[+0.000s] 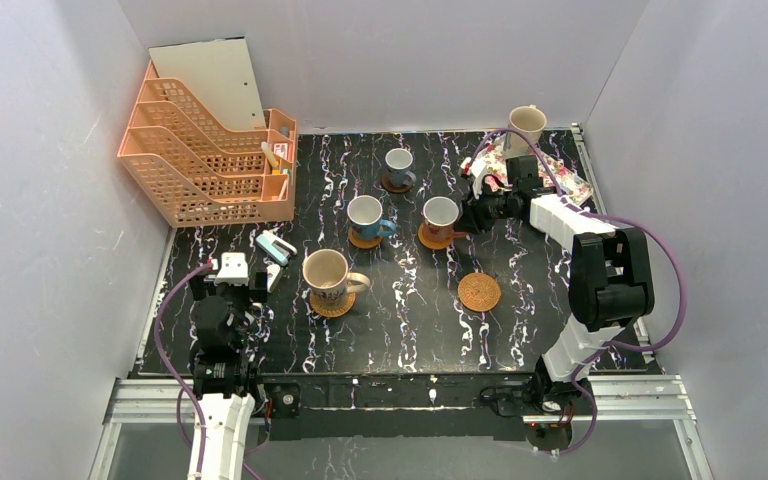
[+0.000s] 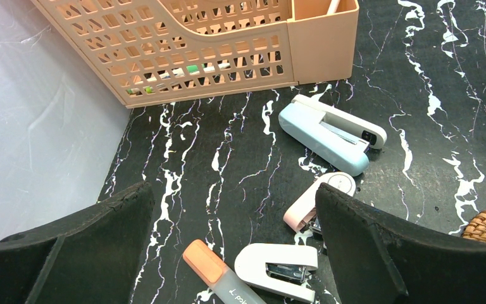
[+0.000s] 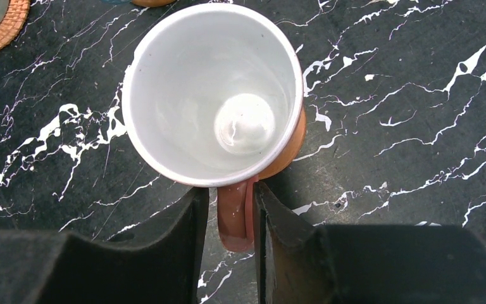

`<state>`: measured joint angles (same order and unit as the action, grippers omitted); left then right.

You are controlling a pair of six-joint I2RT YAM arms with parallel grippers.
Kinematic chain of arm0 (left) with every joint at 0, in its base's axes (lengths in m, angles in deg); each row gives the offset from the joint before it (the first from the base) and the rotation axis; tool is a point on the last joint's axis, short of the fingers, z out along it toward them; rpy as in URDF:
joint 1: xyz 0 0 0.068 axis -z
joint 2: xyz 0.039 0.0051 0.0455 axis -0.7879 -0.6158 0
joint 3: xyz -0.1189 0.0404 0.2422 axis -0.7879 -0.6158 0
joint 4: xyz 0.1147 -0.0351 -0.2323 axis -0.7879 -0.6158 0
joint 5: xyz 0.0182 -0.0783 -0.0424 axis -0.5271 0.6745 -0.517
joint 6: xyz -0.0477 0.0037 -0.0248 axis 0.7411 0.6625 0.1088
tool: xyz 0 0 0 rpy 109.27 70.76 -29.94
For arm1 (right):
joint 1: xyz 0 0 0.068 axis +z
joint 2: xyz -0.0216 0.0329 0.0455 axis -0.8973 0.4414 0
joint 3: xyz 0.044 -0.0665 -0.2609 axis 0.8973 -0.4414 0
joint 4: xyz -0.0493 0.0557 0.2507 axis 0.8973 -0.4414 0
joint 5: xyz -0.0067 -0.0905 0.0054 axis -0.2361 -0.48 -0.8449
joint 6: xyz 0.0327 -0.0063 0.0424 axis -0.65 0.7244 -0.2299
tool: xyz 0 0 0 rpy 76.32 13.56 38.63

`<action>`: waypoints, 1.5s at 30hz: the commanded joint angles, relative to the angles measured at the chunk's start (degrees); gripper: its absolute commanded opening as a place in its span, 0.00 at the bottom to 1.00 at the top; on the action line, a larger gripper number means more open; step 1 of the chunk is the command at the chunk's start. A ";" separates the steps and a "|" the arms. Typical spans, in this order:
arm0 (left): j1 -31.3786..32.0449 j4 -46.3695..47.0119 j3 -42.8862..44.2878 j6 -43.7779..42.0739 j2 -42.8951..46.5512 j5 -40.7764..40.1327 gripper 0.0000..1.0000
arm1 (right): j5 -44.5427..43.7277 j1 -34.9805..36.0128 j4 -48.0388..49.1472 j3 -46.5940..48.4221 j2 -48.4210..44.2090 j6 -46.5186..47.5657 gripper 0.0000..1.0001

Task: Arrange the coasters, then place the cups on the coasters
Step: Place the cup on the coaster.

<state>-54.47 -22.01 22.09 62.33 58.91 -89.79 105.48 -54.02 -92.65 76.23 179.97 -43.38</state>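
The brownish-orange cup (image 1: 440, 213) with a white inside (image 3: 214, 95) stands on a brown coaster (image 1: 430, 241). My right gripper (image 1: 468, 222) (image 3: 231, 206) is open around its handle (image 3: 234, 218); the right finger touches the handle and a narrow gap shows on the left. Two blue cups (image 1: 365, 213) (image 1: 398, 163) and one beige cup (image 1: 326, 272) each stand on a coaster. A wicker coaster (image 1: 479, 292) lies bare. Another beige cup (image 1: 527, 122) stands at the back right. At the left, my left gripper (image 1: 232, 292) (image 2: 234, 196) hangs open and holds nothing.
An orange mesh file rack (image 1: 205, 150) fills the back left. A blue stapler (image 2: 329, 134), a pink one (image 2: 319, 199), a white one (image 2: 278, 269) and an orange-capped marker (image 2: 218, 275) lie under the left gripper. A floral tray (image 1: 560, 175) sits behind the right arm.
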 commanded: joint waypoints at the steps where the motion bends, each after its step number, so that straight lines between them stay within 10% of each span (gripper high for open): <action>1: -0.27 0.98 -0.98 -0.11 0.59 -0.73 0.97 | 1.68 0.15 1.64 1.98 0.09 -0.08 0.41; 17: -0.24 1.01 -0.98 -0.11 0.56 -0.80 0.97 | 2.27 0.14 1.29 1.73 -0.56 0.35 0.60; 28: -0.24 0.95 -0.98 -0.09 0.62 -0.73 0.98 | 3.13 0.11 2.15 0.65 -3.32 0.77 0.97; 45: -0.19 0.99 -0.98 -0.11 0.55 -0.73 0.98 | 3.02 -2.60 13.78 -3.41 -9.45 -10.23 0.98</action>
<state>-54.47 -22.01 22.09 62.36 58.91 -89.79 107.27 -54.77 -86.14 74.07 174.35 -47.90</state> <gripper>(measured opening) 0.974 0.983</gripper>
